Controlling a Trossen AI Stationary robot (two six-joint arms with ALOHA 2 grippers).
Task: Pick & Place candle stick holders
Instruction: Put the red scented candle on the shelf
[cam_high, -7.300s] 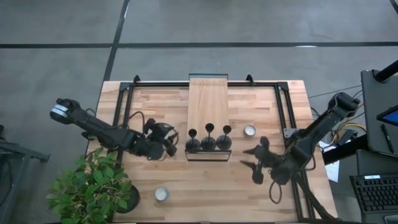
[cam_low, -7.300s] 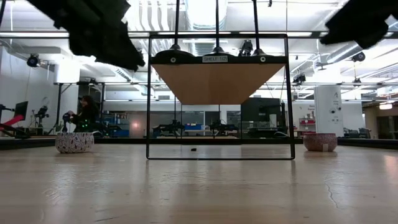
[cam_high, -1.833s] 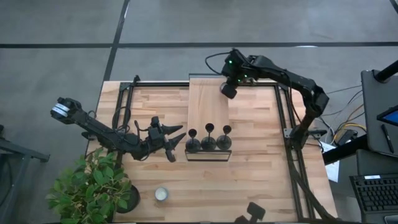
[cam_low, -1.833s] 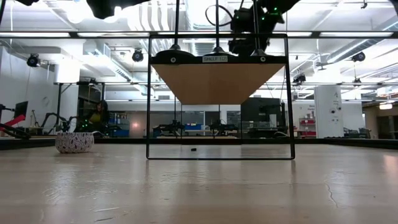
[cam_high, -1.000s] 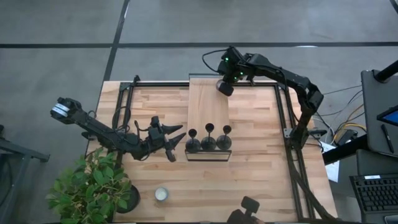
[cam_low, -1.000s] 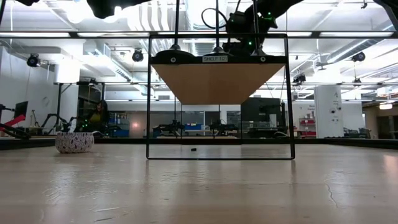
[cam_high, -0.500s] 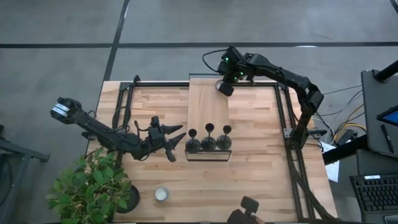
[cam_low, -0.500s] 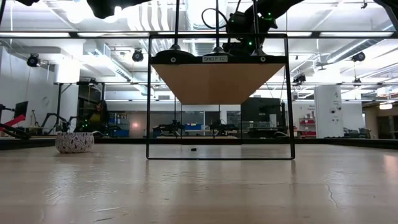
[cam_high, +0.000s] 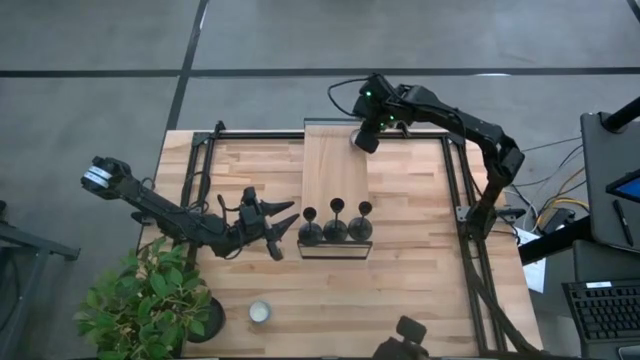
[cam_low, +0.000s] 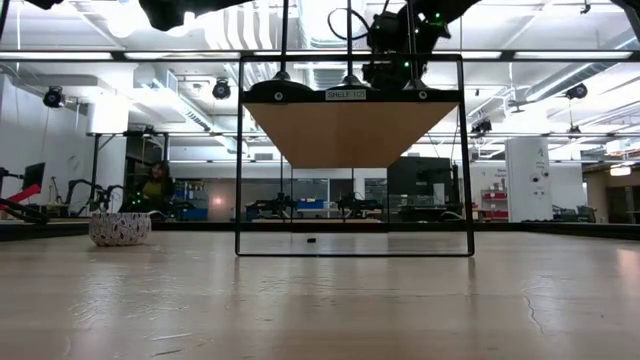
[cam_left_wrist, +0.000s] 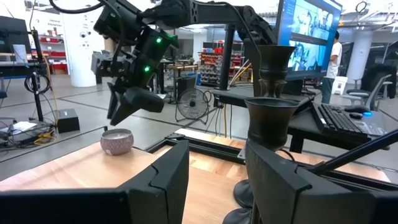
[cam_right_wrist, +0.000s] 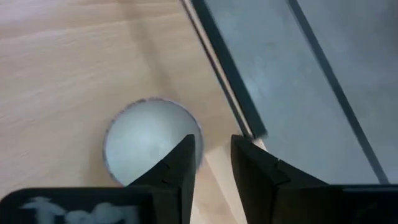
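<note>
Three matt black candle stick holders (cam_high: 335, 224) stand in a row on their disc bases at the near end of a raised wooden shelf (cam_high: 335, 170). My left gripper (cam_high: 278, 224) is open and level, just left of the row. In the left wrist view (cam_left_wrist: 217, 163) the nearest holder (cam_left_wrist: 268, 118) stands ahead, by one finger. My right gripper (cam_high: 365, 138) points down over the shelf's far end, narrowly open. A small white candle bowl (cam_right_wrist: 151, 142) rests on the shelf below its fingertips (cam_right_wrist: 211, 152). The left wrist view shows a small gap between that gripper (cam_left_wrist: 127, 102) and the bowl (cam_left_wrist: 117, 141).
A black metal frame (cam_high: 455, 180) surrounds the shelf and carries it above the table. A second candle bowl (cam_high: 260, 312) sits near the table's front edge, left of centre. A potted plant (cam_high: 150, 300) stands at the front left corner. A dark object (cam_high: 405, 335) shows at the near edge.
My right gripper has carried the candle bowl from the right side of the table to the shelf's far end.
</note>
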